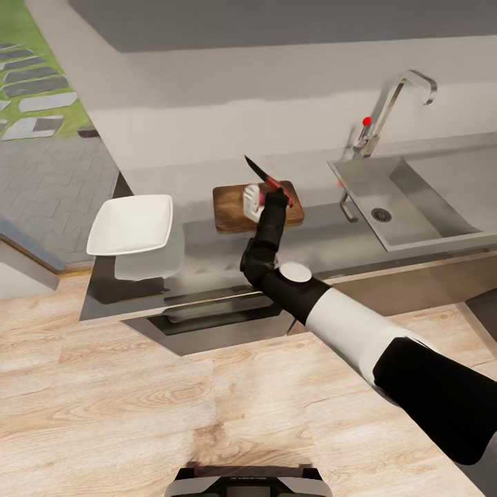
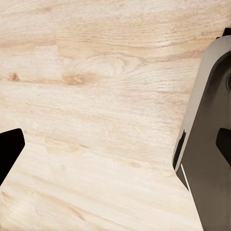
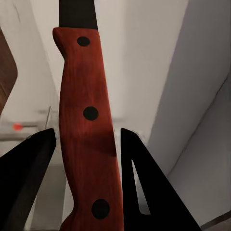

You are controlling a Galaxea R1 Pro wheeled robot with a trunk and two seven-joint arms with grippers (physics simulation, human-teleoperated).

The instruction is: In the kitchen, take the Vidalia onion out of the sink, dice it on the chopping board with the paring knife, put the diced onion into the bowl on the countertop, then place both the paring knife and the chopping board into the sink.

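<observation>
Over the chopping board (image 1: 235, 207), head view: my right gripper (image 1: 275, 195) holds the paring knife (image 1: 268, 181), blade aimed far-left; pale onion (image 1: 252, 199) just left of it. Right wrist view: fingers (image 3: 137, 168) clamp its red handle. Left gripper: open, empty.

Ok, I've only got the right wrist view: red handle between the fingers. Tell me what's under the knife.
Observer: The red-handled paring knife is held over the brown wooden chopping board, which has a pale chunk on it.
Operator: Give me the blade direction.
Observer: The dark blade slants up and away, toward the back wall.
Operator: Now locate the bowl.
Observer: The white square bowl sits on the grey countertop, to the board's left. It looks empty.
</observation>
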